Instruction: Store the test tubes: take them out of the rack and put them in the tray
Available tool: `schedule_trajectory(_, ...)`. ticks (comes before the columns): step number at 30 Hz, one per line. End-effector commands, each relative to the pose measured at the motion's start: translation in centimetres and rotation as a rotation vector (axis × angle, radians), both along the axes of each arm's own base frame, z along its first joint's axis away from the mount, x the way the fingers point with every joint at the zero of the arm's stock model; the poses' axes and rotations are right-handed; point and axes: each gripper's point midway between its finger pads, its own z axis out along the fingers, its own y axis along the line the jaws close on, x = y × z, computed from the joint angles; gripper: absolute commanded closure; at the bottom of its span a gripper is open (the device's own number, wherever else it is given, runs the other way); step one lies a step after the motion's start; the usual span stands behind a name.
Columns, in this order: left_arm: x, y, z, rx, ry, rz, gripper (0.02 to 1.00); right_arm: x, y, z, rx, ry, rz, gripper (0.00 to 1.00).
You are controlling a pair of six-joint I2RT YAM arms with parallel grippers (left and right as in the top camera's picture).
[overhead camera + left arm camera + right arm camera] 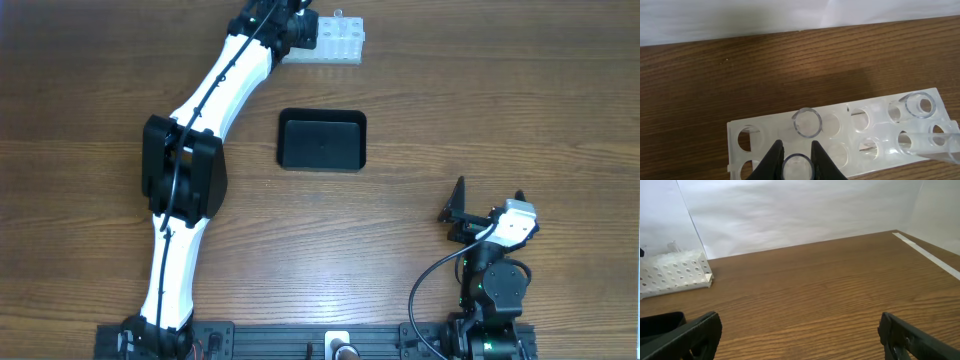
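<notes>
A clear plastic rack (pixel 337 44) stands at the table's far edge, seen close in the left wrist view as the rack (pixel 755 132). One test tube (pixel 807 122) stands upright in a middle hole, and another tube (pixel 919 105) stands near the rack's end. My left gripper (pixel 797 166) sits over the rack (pixel 300 32), shut on the rim of a third test tube (pixel 797 170) that still stands in its hole. The black tray (pixel 322 140) lies empty nearer the middle. My right gripper (pixel 485 208) stands open near its base, with nothing between its fingers (pixel 692 330).
A white backdrop rises behind the table's far edge. Bare wood lies between the rack and the tray. The right wrist view shows the rack (pixel 672 272) far off and a pale strip (pixel 930 255) along the table's side edge.
</notes>
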Motion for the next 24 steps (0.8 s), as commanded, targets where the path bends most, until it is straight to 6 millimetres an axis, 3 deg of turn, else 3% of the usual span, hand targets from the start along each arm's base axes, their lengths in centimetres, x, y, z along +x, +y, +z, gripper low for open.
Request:
schedule_trajectory(1,0.0,-0.2,-0.7,0.007,0.016,-0.007,0.886,0.0,-0.1,-0.1,-0.005,-0.001,-0.002,0.007)
schedule_trajectory(9,-0.6,0.4,2.1,0.019,-0.005,0.01,0.915,0.0,-0.1,-0.1,-0.005,-0.001,-0.002,0.009)
schedule_trajectory(24,-1.6,1.2,12.2,-0.031,-0.163,0.027,0.934,0.0,-0.1,-0.1,-0.005,-0.001,-0.002,0.007)
